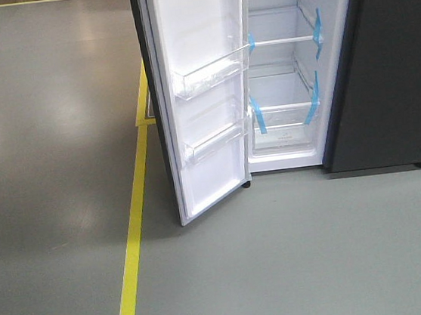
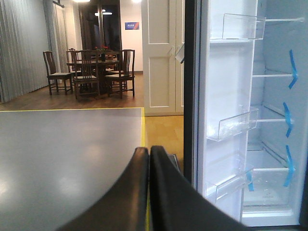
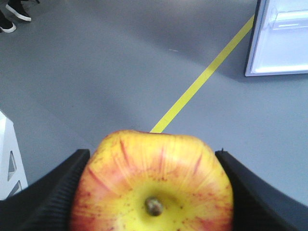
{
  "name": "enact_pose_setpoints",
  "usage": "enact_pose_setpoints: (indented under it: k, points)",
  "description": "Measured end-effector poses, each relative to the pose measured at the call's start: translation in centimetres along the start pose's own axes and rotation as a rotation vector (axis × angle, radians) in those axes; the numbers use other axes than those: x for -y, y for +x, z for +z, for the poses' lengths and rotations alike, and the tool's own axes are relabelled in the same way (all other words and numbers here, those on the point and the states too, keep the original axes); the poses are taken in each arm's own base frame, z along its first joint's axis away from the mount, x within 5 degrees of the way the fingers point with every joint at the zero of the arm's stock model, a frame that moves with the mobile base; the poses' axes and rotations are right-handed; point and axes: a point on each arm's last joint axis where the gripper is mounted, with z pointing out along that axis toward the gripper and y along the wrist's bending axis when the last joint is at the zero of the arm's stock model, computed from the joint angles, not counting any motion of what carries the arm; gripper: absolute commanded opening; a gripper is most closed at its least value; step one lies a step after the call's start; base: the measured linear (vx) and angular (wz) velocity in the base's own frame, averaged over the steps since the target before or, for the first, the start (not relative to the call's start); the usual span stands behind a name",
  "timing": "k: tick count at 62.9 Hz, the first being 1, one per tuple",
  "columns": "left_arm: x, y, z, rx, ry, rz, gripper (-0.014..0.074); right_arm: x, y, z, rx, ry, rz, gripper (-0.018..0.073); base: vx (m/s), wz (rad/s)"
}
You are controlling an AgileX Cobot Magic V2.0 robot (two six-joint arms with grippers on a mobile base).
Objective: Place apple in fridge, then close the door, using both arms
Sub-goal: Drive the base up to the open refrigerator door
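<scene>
A red-and-yellow apple (image 3: 151, 180) sits pinched across its width in the right claw (image 3: 151, 159), stem dimple turned back toward the wrist camera, one black finger (image 3: 57, 187) pressed to each flank. The apple is not yet in the fridge (image 1: 283, 92). It hangs over bare grey floor, and from this claw the appliance lies ahead and off to the right, well apart, to the right of a yellow floor line (image 3: 202, 77). Only the foot of the white-lined door (image 3: 279, 48) reaches the right wrist view. That door stands swung wide to the fridge's left, leaving the glass shelves (image 1: 281, 41) with their blue tape strips exposed. The left claw (image 2: 149, 151) is empty, its fingers pressed together, and faces the door's dark edge with the white interior just to the right of it. The carrying arm apparently needs a long forward, rightward reach. The left arm looks better placed for the door.
</scene>
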Motion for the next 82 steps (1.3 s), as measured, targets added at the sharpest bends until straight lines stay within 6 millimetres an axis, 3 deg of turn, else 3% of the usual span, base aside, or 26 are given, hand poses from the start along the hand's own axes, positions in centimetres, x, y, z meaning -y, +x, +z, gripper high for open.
enact_pose_setpoints:
  k: [82]
  points:
    - [0.0, 0.0, 0.0, 0.0, 0.0, 0.0, -0.0006, 0.0, 0.0, 0.0, 0.0, 0.0, 0.0, 0.0374, 0.2, 0.0]
